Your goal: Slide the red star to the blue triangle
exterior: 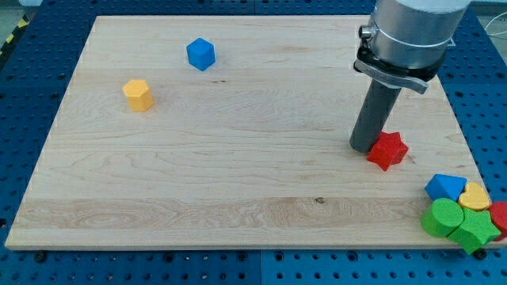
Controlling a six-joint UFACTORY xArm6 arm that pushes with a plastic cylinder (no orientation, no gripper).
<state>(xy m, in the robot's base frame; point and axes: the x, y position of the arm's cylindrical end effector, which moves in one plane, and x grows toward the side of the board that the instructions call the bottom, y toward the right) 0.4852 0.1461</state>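
The red star [388,150] lies on the wooden board [238,158] at the view's right. My tip [364,147] stands right against the star's left side, seemingly touching it. The blue triangle [444,188] lies at the view's lower right, below and right of the star, in a cluster of blocks. The arm's grey body [412,32] rises above the rod at the view's top right.
A blue cube [201,54] sits at the upper left and a yellow hexagon block [138,94] further left. Next to the blue triangle are a yellow heart [476,196], a green cylinder [442,217], a green star [475,229] and a red block [500,215] at the edge.
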